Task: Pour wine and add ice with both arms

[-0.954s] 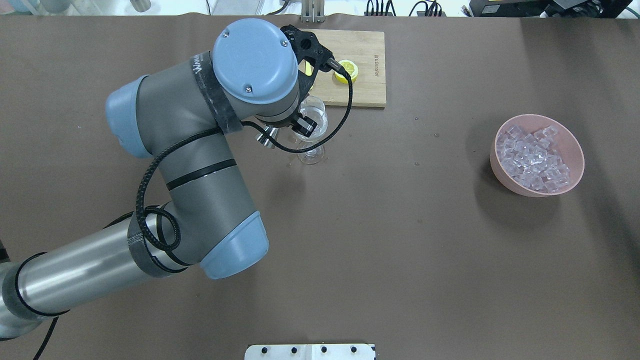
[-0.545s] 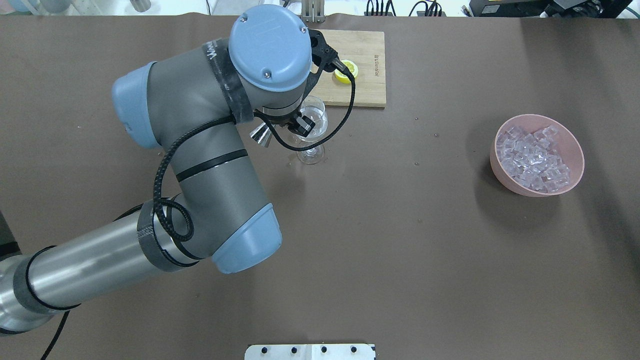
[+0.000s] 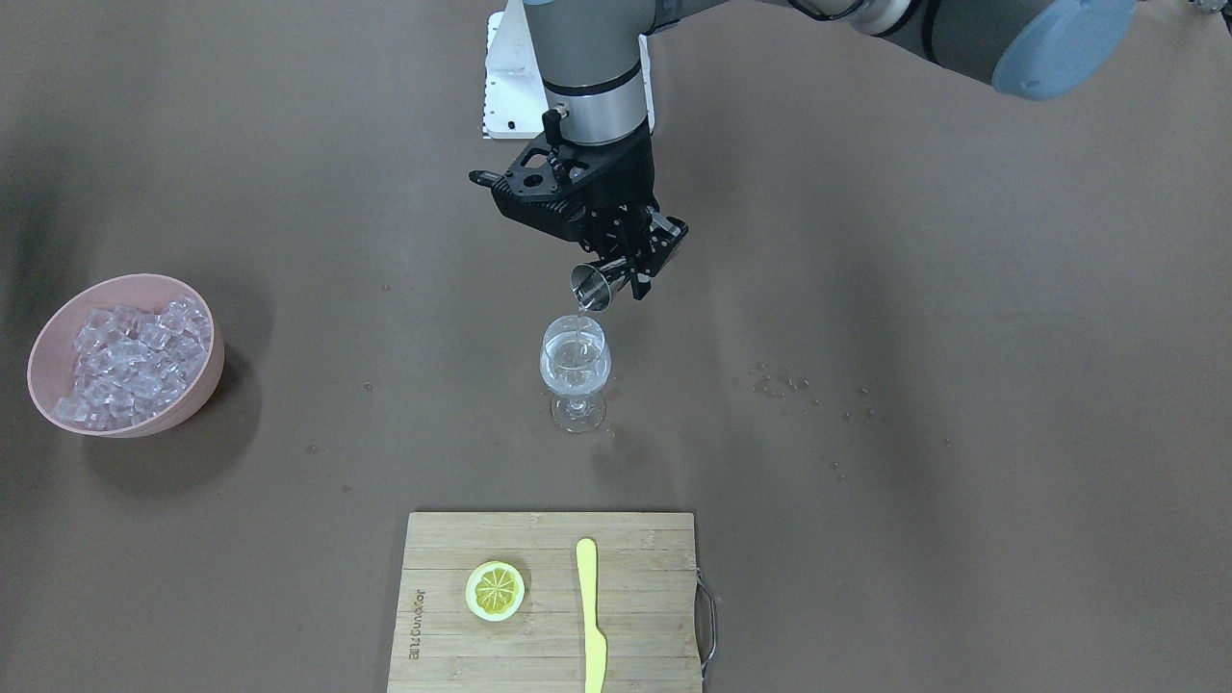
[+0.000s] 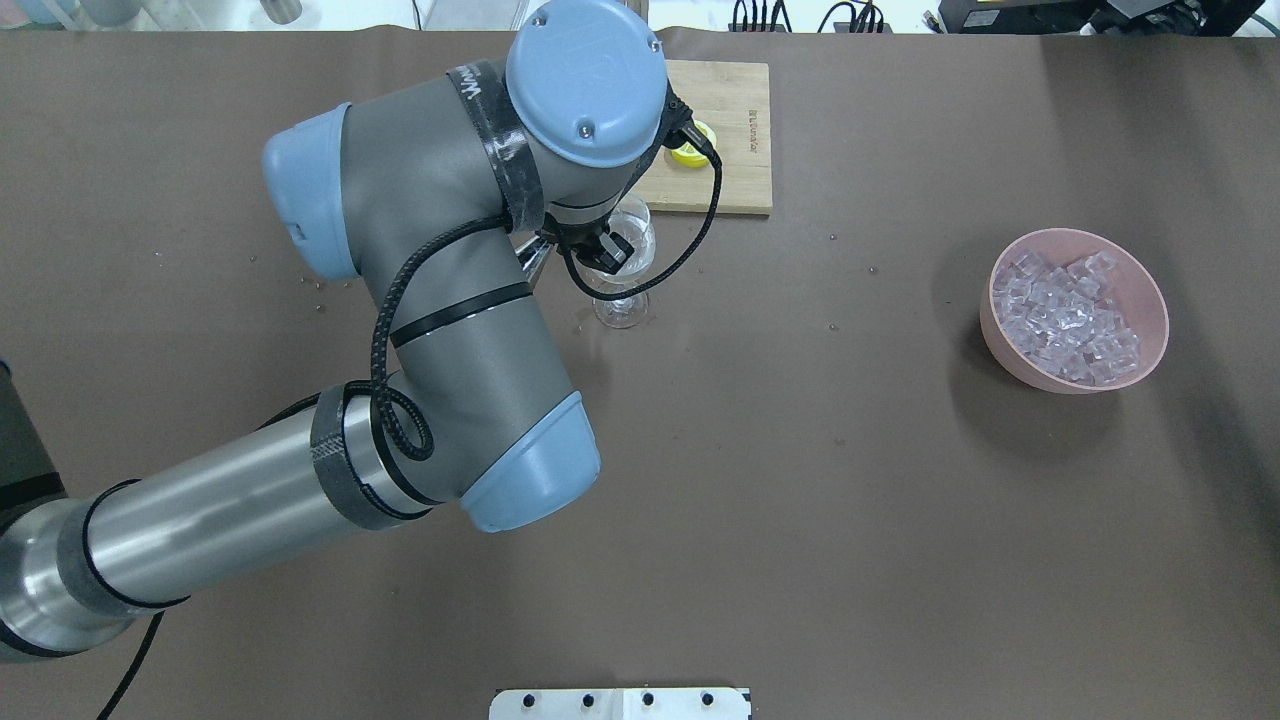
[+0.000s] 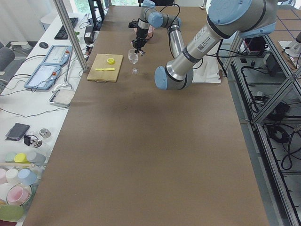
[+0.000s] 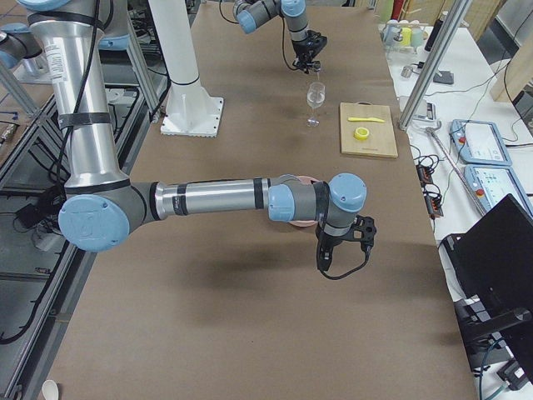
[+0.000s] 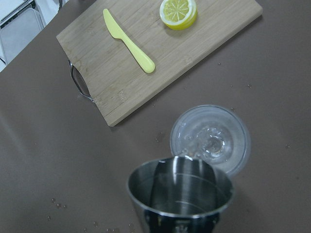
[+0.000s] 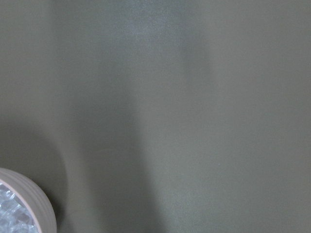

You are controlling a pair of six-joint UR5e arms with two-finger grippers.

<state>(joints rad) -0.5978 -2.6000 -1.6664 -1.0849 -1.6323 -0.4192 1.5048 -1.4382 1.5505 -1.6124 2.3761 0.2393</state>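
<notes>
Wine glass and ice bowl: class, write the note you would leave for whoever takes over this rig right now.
Left gripper: shut on a steel jigger, tipped over the wine glass.
Right gripper: near the pink bowl; it is open.
Things: wine is in the glass; ice is in the bowl, none seen in the glass.
Done: the pour looks nearly finished; the jigger appears almost empty.
Left: set the jigger down, then move ice into the glass.
</notes>
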